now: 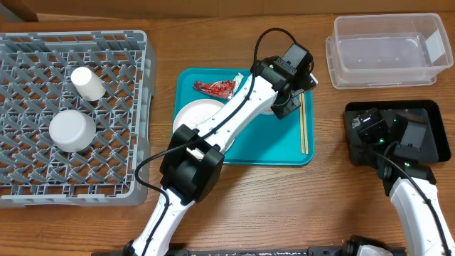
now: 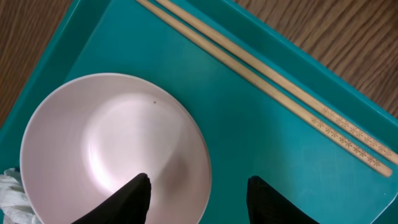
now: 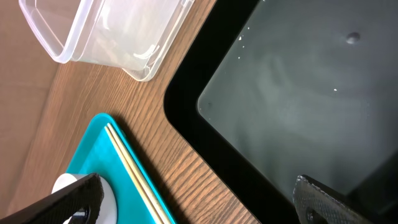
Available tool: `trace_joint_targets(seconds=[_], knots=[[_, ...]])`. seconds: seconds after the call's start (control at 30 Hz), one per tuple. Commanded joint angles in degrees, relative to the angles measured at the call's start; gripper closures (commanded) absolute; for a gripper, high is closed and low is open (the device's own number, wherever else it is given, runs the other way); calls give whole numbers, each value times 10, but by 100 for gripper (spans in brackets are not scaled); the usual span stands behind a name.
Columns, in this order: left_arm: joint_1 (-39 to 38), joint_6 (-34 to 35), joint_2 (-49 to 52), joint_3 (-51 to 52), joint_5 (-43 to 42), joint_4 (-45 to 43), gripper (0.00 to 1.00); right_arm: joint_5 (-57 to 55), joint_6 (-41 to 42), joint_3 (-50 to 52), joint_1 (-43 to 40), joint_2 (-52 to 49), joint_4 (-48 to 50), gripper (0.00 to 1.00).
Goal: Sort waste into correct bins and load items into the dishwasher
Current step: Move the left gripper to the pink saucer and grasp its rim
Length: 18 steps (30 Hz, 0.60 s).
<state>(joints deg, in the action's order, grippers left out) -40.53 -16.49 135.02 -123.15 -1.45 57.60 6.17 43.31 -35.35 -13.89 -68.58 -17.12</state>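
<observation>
My left gripper (image 1: 283,107) (image 2: 199,198) is open low over the teal tray (image 1: 256,146), one finger inside the pink bowl (image 2: 112,146) and one outside its rim. The chopsticks (image 1: 304,124) (image 2: 267,74) lie along the tray's right edge. The red wrapper (image 1: 215,87) and the white plate (image 1: 193,116) lie on the tray's left part. The white cup (image 1: 87,83) and the pale bowl (image 1: 72,130) sit in the grey dish rack (image 1: 135,107). My right gripper (image 1: 384,131) (image 3: 199,205) is open and empty above the black tray (image 1: 426,107) (image 3: 298,93), which holds a few pale specks.
The clear tub (image 1: 384,50) (image 3: 112,31) stands at the back right, beyond the black tray. A strip of bare wood lies between the teal tray (image 3: 93,143) and the black tray. Something white and crumpled (image 2: 12,193) shows beside the pink bowl.
</observation>
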Motion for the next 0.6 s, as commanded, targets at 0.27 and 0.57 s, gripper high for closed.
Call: trace_joint_targets(seconds=[0.27,0.57], knots=[[-1,-14,47,-3,-5,25,59,1,0,-14,-1,6,3,0],[0,3,47,-4,-5,24,79,1,0,-14,-1,6,3,0]])
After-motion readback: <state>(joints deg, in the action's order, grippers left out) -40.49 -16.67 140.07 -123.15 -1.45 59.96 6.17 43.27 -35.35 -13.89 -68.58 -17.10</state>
